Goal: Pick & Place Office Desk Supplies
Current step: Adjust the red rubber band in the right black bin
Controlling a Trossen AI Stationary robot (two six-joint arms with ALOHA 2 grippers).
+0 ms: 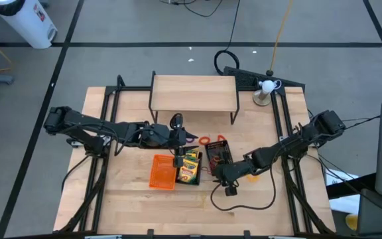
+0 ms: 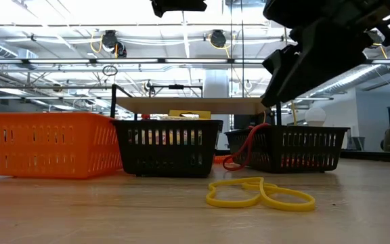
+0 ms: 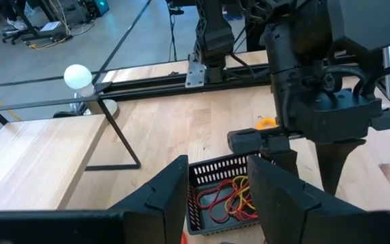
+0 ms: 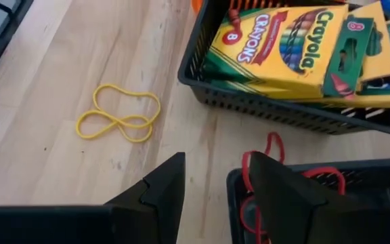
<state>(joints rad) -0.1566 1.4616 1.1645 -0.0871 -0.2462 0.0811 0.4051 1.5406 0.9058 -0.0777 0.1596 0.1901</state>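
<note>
Right wrist view: yellow rubber bands (image 4: 118, 114) loose on table (image 4: 59, 61), beside crayon tray (image 4: 276, 102); right gripper (image 4: 212, 186) spread, empty, hovering over band tray (image 4: 303, 196). Left gripper (image 3: 215, 190) spread above trays, likely awaiting sorting.

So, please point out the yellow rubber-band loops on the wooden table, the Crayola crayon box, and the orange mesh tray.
Yellow rubber-band loops (image 4: 117, 114): right wrist view, where the loops cross.
Yellow-and-green Crayola crayon box (image 4: 283, 47): right wrist view, on the printed top face.
Orange mesh tray (image 2: 49, 144): low view, on its slotted side wall.
</note>
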